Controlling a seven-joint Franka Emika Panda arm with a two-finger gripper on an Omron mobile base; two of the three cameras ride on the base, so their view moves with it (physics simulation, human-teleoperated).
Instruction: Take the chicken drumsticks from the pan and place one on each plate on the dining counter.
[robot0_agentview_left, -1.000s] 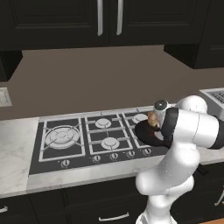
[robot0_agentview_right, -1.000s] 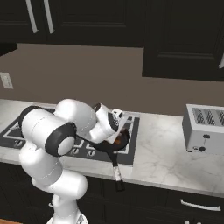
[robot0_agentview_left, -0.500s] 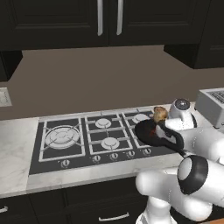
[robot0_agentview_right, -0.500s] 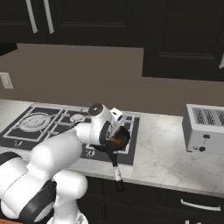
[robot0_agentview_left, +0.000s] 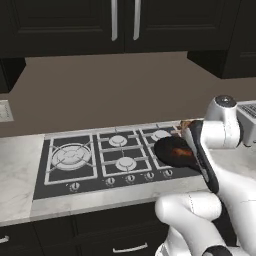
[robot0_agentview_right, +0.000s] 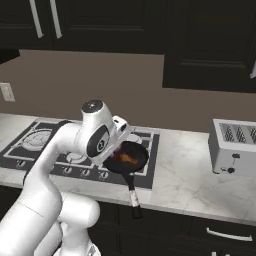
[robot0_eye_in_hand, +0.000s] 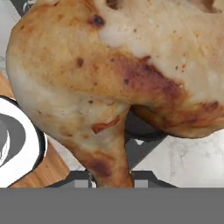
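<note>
Step in hand: 2nd pick-up. Jaws nearly closed, clamped on one drumstick (robot0_eye_in_hand: 109, 78), held close up to the hand, above the stove (robot0_agentview_left: 107, 157). Only reddish-brown residue lies in the pan (robot0_agentview_right: 125, 157) on the right burner. Gripper (robot0_agentview_left: 186, 131) is at the pan's far edge. Next: lift clear, then carry to a plate; plates and dining surface not seen. Toaster (robot0_agentview_right: 235, 148) stands well right; pan handle (robot0_agentview_right: 133, 194) overhangs the front edge, a snag risk.
</note>
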